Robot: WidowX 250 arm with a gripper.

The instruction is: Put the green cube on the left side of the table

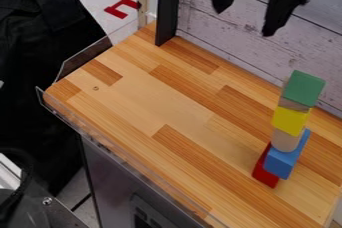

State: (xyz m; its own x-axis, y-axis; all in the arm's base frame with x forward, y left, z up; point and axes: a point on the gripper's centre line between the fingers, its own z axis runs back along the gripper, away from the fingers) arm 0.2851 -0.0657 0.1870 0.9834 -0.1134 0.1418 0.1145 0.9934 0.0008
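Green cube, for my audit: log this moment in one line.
green cube atop stack, view's right | gripper at view's top, jaws open | placement done

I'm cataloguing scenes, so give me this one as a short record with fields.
surface: wooden table
target: green cube, topmost in a stack at the view's right
beneath it, downward: tan piece, yellow block, tan cylinder, blue block
base: red block, partly hidden
robot: gripper at the view's top, jaws apart, empty
task: done
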